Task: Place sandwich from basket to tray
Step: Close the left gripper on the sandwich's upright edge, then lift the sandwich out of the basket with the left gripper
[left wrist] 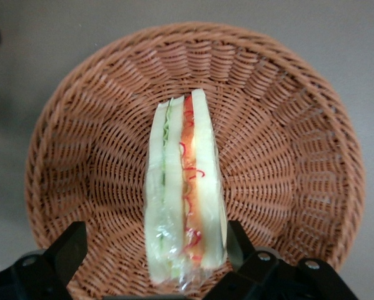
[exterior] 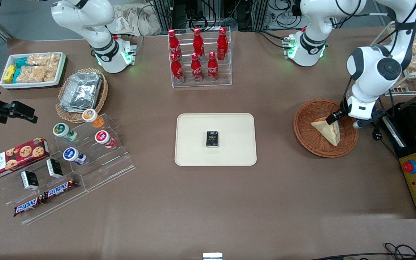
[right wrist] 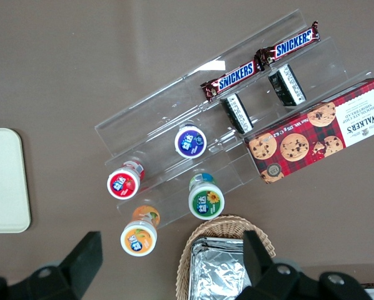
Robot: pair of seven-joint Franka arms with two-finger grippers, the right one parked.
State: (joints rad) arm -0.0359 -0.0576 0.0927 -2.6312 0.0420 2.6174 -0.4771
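Front view: tool [exterior: 339, 119] low over basket [exterior: 307, 135], toward working arm's end of counter [exterior: 265, 202]; sandwich [exterior: 327, 130] inside basket, well apart from tray [exterior: 193, 159], small dark packet [exterior: 212, 139] on tray. Left wrist view: fingers [left wrist: 68, 250] spread, straddling sandwich [left wrist: 186, 187], not yet clamped; advisable to close gently across bread faces, lift straight

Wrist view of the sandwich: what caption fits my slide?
Open claw straddles the sandwich in its basket.
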